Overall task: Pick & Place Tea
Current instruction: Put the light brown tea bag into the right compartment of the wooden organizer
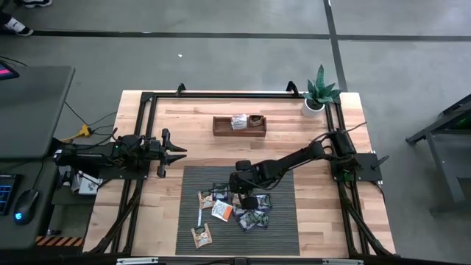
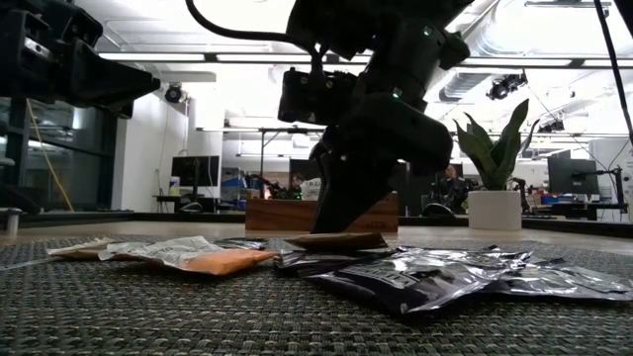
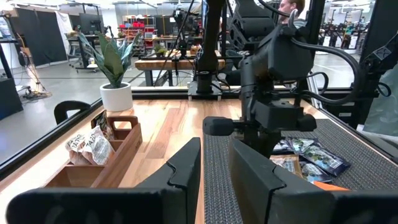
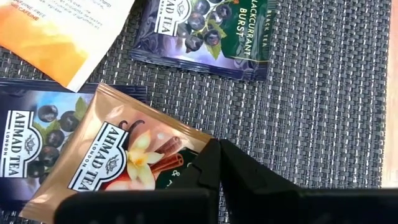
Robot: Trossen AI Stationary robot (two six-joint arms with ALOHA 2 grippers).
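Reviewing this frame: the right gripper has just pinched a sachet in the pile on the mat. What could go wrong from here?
The right gripper is shut on only the corner of the tan sachet, so it may slip out on lifting. That sachet overlaps a dark sachet, which could be dragged along. The wooden tray is narrow and already holds sachets, so a drop might miss.

Right gripper (image 1: 246, 199) down among tea sachets (image 1: 254, 218) on dark mat (image 1: 280, 184).
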